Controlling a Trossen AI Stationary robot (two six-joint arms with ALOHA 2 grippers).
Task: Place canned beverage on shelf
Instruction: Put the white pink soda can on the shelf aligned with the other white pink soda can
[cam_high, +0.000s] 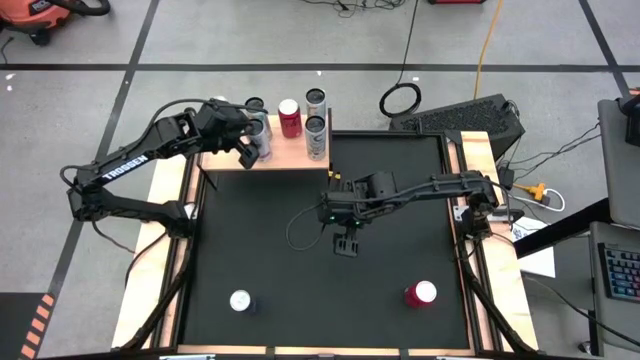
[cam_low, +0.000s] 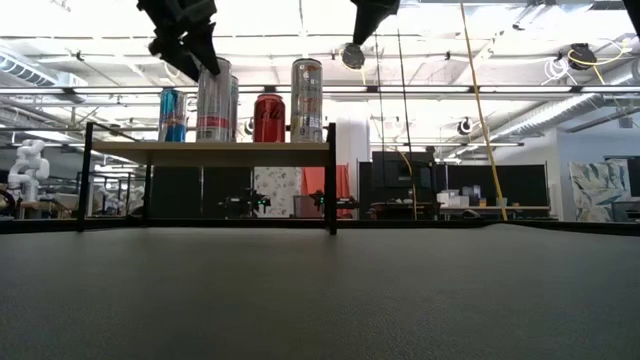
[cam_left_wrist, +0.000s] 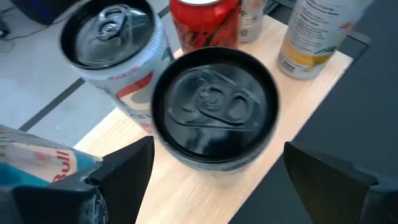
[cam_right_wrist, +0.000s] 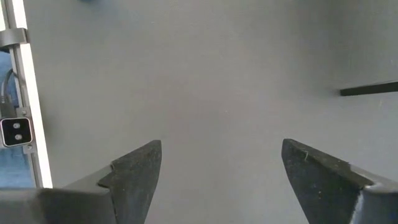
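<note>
The shelf, a light-wood board on thin black legs, stands at the table's far left and also shows in the low view. Several cans stand upright on it. One is a silver can with a black top, at the shelf's near edge. My left gripper is open just above this can, one finger on either side of its top, touching nothing. My right gripper is open and empty above the middle of the table.
On the shelf are also a blue can, a red can, a tall pale can and a white-and-red can. A dark can with a white top and a red can stand on the black table near its front edge.
</note>
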